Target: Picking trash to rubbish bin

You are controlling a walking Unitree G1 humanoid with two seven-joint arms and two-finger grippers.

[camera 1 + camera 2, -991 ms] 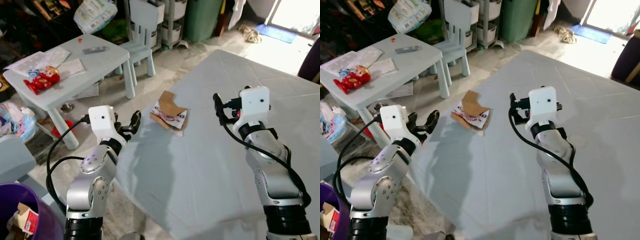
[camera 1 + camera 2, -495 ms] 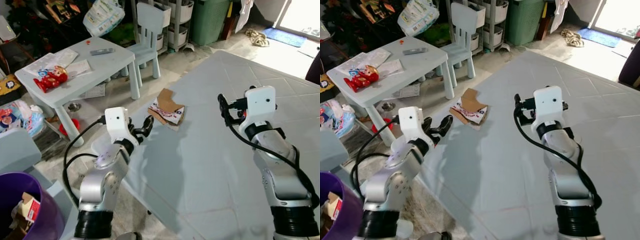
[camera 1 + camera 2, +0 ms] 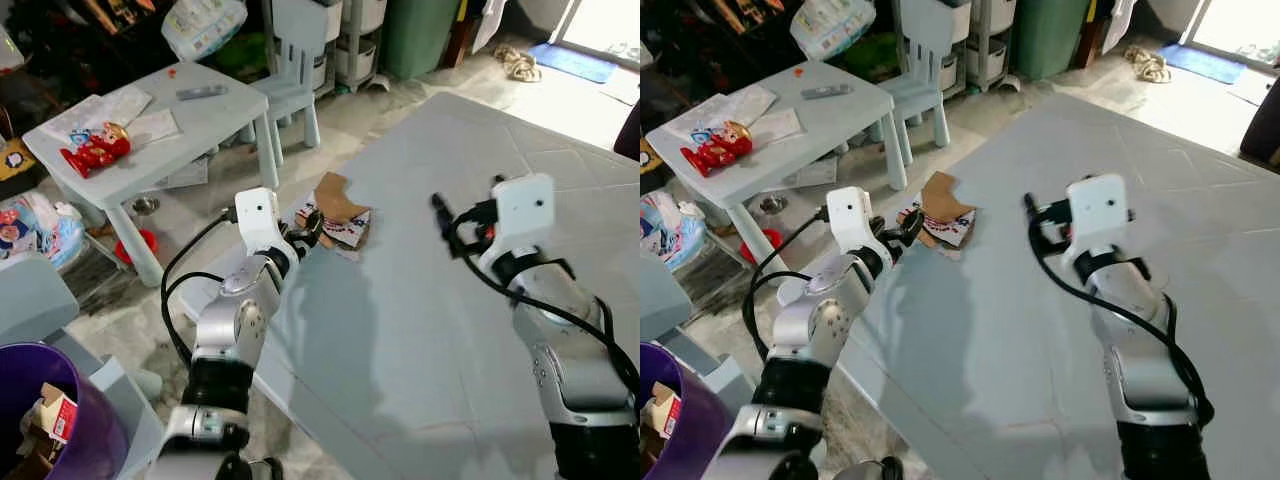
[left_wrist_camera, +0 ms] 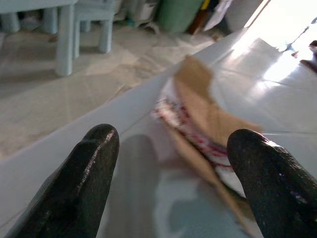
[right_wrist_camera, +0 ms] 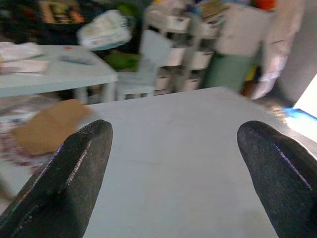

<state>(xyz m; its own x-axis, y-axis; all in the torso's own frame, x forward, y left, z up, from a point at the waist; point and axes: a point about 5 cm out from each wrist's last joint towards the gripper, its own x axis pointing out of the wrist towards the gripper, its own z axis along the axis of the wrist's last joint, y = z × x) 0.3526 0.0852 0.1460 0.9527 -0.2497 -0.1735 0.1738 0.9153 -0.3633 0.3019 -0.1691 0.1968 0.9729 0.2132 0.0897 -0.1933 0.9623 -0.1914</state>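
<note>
Crumpled cardboard wrapper (image 3: 338, 212) lies near edge of grey bench (image 3: 450, 330). Left pincer (image 3: 308, 228) just beside it, fingers spread wide, empty. Judgement: straddle the raised flap, close low to catch both layers. Left arm outstretched forward; right pincer (image 3: 441, 213) raised mid-bench, spread, empty. Purple bin (image 3: 45, 420) lower left

Crumpled cardboard wrapper (image 3: 338, 214) with red print, lying near the grey counter (image 3: 470, 340) edge; purple rubbish bin (image 3: 45, 420), holding scraps.
</note>
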